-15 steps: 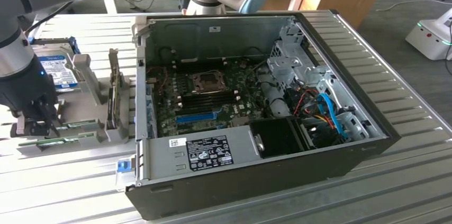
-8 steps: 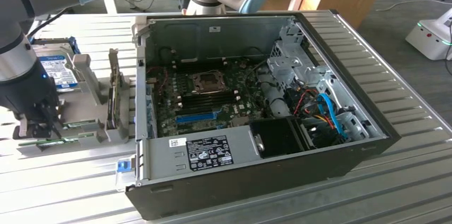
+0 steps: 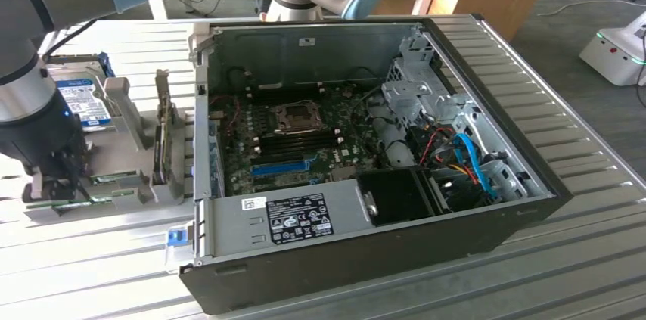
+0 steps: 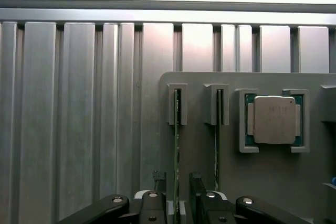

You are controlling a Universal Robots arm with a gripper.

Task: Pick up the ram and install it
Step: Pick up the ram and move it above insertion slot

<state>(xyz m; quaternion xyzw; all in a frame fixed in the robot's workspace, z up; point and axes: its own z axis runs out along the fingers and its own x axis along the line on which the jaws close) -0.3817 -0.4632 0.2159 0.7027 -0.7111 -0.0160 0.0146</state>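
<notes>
The gripper (image 4: 177, 182), spread open, straddles the ram (image 4: 177, 114), a thin green stick standing edge-on.

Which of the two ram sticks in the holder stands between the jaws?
The ram farther from the processor; the other stick stands outside the jaws.

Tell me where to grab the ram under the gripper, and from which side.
Pinch the ram across its two flat faces, along the exposed upper edge, coming straight down from above. It stands on edge in the grey holder, one end seated in a slot, so the faces are likely the only free surfaces. The open gripper straddles it that way.
</notes>
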